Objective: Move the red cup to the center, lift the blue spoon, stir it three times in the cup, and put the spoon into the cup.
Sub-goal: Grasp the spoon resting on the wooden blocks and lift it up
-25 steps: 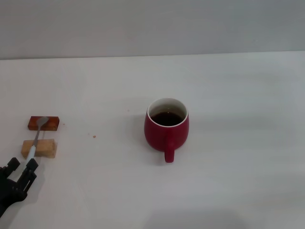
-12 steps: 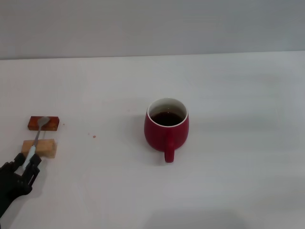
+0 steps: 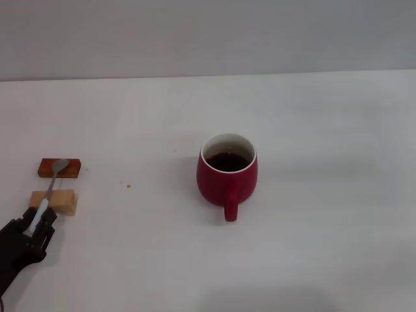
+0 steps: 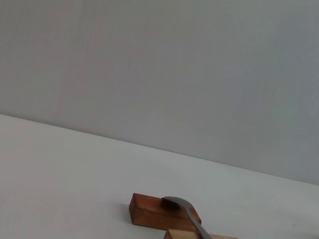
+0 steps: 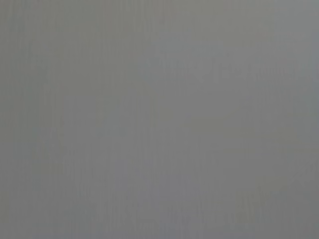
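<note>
Jaws of the left gripper [image 3: 37,223] are closing around the pale end of the blue spoon [image 3: 49,189] at the near left edge of the tabletop [image 3: 312,130], seen from the head camera. The spoon lies bridged across two small blocks, its grey bowl on the dark brown block [image 3: 59,168] and its handle over the tan block [image 3: 54,202]. The red cup [image 3: 227,175] stands near the middle of the tabletop, well apart from the spoon, handle toward the robot and dark liquid inside. The right gripper is out of sight.

From the left wrist camera, the spoon's metal neck and bowl [image 4: 185,211] run up onto the brown block [image 4: 149,211], with a corner of the tan block [image 4: 185,234] just beneath (the jaws themselves do not show here).

The right wrist camera shows only blank grey.

The spoon looks light, stiff and slim, likely slick at the metal end, so the handle tip is the sensible hold, raised as it is off the surface. The cup looks heavy, hard, breakable and liable to slop.

Count: one cup, one spoon, two blocks.
</note>
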You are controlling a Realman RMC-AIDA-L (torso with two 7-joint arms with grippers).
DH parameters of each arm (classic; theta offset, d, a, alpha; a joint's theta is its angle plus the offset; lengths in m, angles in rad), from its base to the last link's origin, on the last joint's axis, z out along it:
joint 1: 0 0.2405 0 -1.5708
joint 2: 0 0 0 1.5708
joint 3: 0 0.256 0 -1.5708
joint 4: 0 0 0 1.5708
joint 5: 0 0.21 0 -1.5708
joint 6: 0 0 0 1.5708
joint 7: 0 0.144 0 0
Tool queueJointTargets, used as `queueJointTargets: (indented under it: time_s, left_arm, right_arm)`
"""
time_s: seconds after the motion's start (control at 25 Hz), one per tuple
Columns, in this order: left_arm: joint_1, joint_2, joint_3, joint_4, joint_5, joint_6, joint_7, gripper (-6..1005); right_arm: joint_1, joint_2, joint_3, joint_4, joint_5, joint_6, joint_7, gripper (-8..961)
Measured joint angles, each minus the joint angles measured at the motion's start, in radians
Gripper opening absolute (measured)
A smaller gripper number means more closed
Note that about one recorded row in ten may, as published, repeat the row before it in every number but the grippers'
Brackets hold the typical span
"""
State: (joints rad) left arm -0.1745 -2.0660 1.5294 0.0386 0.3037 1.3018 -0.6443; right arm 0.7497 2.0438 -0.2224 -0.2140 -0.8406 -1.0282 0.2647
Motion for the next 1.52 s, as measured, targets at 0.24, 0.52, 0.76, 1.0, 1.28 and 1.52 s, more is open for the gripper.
queueJointTargets:
  time_s: [0.24, 0.52, 0.76, 1.0, 1.28, 1.52]
  left_arm:
    - [-0.005, 0.000, -0.003, 0.005, 0.000, 0.000, 0.000, 359]
    - [-0.009, 0.000, -0.003, 0.006, 0.000, -0.024, -0.022, 307]
    - [-0.011, 0.000, -0.004, 0.009, -0.006, -0.030, -0.026, 286]
    - [-0.014, 0.000, -0.005, 0.010, -0.004, -0.028, -0.026, 268]
    - [-0.018, 0.000, -0.005, 0.011, -0.004, -0.030, -0.024, 233]
    - [-0.013, 0.000, -0.006, 0.011, -0.008, -0.031, -0.025, 226]
  right_arm:
    - [0.011, -0.001, 0.000, 0.005, 0.000, 0.004, -0.037, -2]
    - [0.016, -0.002, -0.012, 0.007, 0.000, 0.017, -0.038, -1]
    - [0.019, -0.004, -0.012, 0.007, 0.000, 0.028, -0.038, -1]
    - [0.019, -0.004, -0.012, 0.007, 0.000, 0.036, -0.038, -2]
    - [0.019, -0.004, -0.012, 0.007, 0.000, 0.040, -0.038, -2]
    - [0.015, -0.004, -0.027, 0.008, 0.000, 0.041, -0.038, -1]
